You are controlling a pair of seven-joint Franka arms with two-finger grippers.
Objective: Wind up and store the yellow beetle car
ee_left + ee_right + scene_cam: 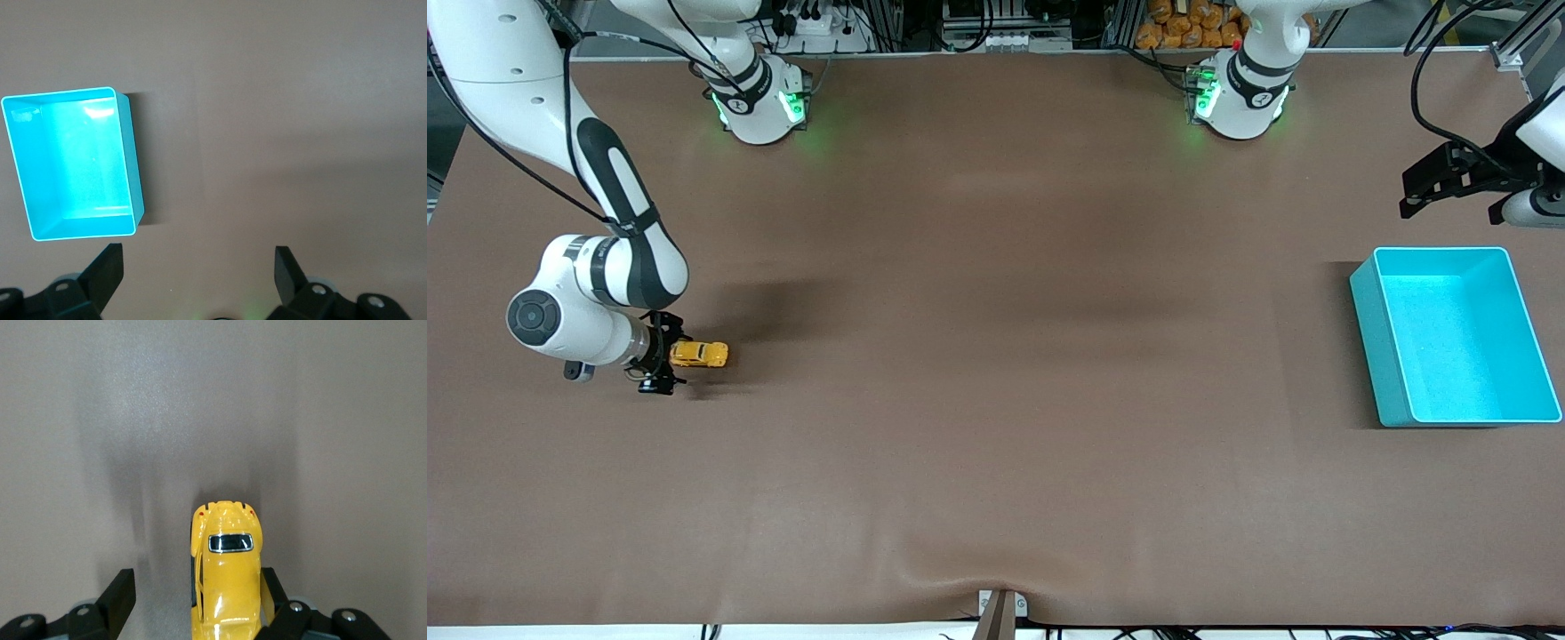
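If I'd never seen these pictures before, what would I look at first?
Probably the yellow beetle car, tiny and bright on the brown table at the right arm's end, sitting between the open fingers of the right gripper. Next, the big teal bin at the left arm's end, with nothing inside. The left gripper waits open in the air close to the bin.

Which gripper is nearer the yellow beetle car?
Right. The right gripper is around the yellow beetle car, fingers open; the left gripper waits above the teal bin.
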